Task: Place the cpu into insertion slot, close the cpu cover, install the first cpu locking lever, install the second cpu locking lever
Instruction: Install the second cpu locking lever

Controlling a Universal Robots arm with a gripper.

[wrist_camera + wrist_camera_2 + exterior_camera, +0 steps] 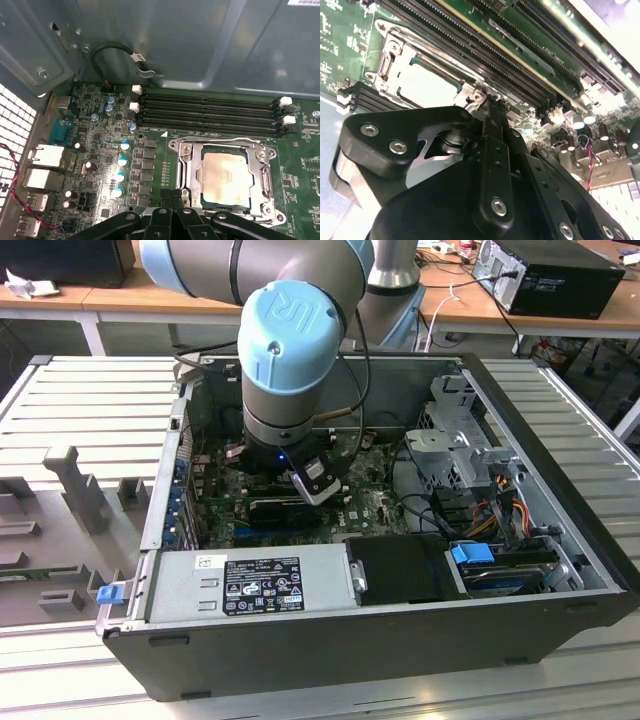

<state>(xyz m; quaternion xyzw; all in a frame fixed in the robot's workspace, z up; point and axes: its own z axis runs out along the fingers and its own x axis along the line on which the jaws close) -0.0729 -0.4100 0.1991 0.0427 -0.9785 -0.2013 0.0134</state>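
Note:
The cpu (223, 172) lies flat in the insertion slot (175, 146), its pale silvery-beige top showing through the window of the cpu cover (262, 170). That metal frame is down around the chip. A thin wire lever (220, 139) runs along the slot's edge beside the memory slots. My gripper (172, 196) is shut, its black fingertips together at the slot's rim on the side away from the memory slots. In the second wrist view the gripper (489, 102) tips sit at a metal tab at a corner of the frame, next to the cpu (427, 82). In the exterior view the gripper (312, 485) is low inside the computer case.
Long black memory slots (205, 112) lie just beyond the socket. Capacitors (122, 162) and rear ports (47, 157) stand to one side. The grey case wall (165, 45) rises behind. A power supply (250, 585), a drive cage (465, 445) and cables (500, 500) crowd the case.

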